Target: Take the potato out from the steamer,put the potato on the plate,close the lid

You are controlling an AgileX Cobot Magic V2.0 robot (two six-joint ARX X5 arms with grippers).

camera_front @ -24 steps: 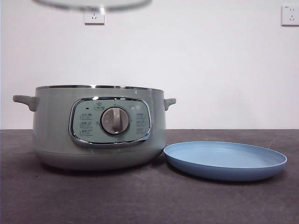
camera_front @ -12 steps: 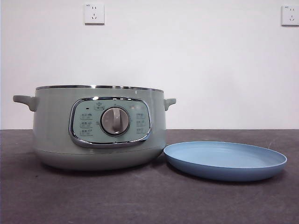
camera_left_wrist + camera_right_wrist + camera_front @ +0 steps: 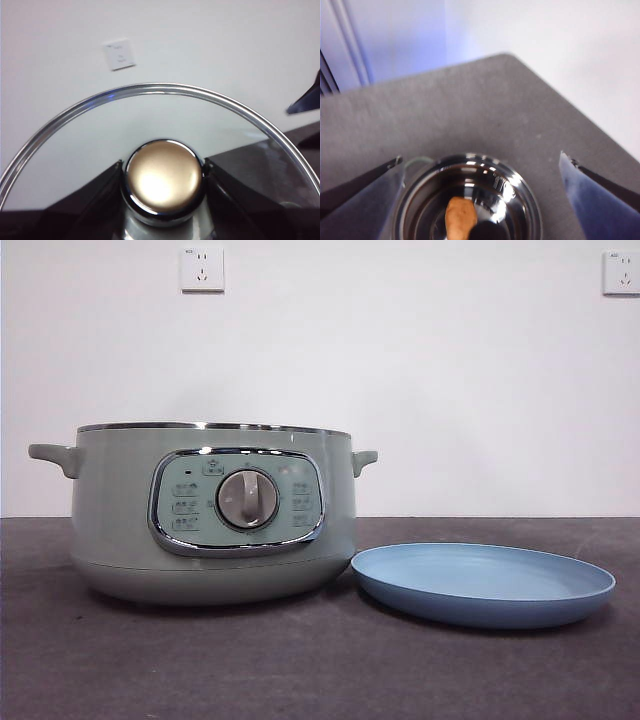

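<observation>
Now that the lid (image 3: 150,125) has risen clear out of the front view, where a second ago its rim edged the top, the steamer (image 3: 210,515) stands open. Its knob (image 3: 162,180) is pinched between the left claw's (image 3: 162,186) jaws, held aloft. The right claw (image 3: 480,200) hangs spread wide and empty above the pot, with the potato (image 3: 460,217) lying inside. Beside the steamer on the bench (image 3: 300,660), the plate (image 3: 483,585) is bare. Judging by this, the reach for the potato comes next.
</observation>
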